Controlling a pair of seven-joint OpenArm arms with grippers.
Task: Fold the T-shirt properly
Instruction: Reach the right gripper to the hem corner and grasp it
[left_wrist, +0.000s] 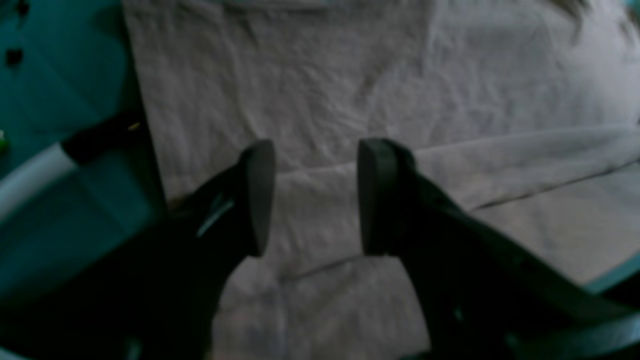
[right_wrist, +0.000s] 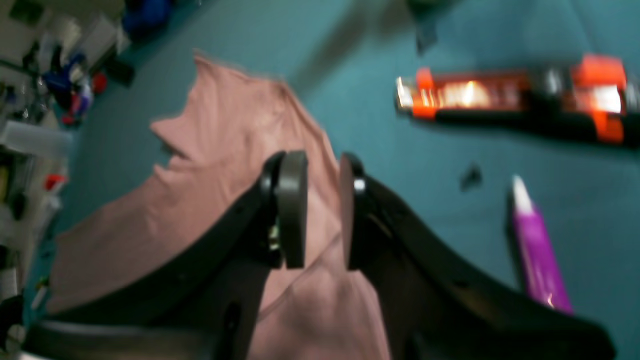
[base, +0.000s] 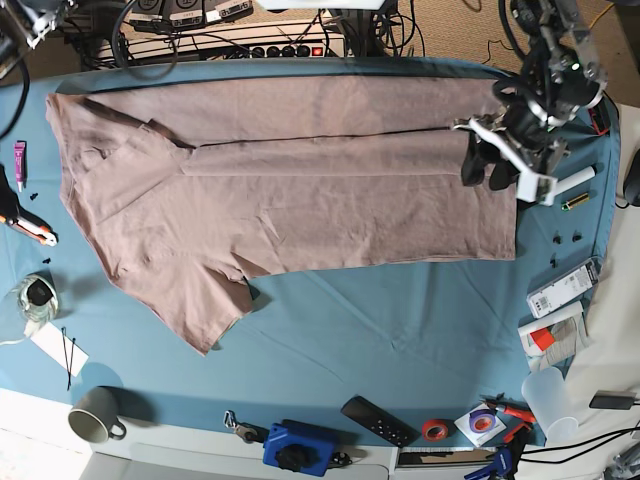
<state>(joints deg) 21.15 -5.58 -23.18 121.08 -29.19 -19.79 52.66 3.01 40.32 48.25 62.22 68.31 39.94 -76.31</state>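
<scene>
The pink-beige T-shirt (base: 300, 190) lies spread flat across the teal table, its far long edge folded over toward the middle and one sleeve (base: 205, 300) pointing to the near side. My left gripper (left_wrist: 316, 150) stands open high above the folded edge near the hem, with nothing between its fingers. The base view shows the left gripper (base: 487, 168) at the shirt's right end. In the right wrist view my right gripper (right_wrist: 321, 160) hovers open with a narrow gap over the T-shirt (right_wrist: 225, 165). The cloth shows behind the gap, not pinched in it.
A purple tube (right_wrist: 537, 250) and an orange-black tool (right_wrist: 510, 97) lie on the teal cloth beside the shirt's left end. A grey mug (base: 95, 415), a blue device (base: 295, 445), a black remote (base: 378, 420) and a plastic cup (base: 545, 400) line the near edge. Cables run along the back.
</scene>
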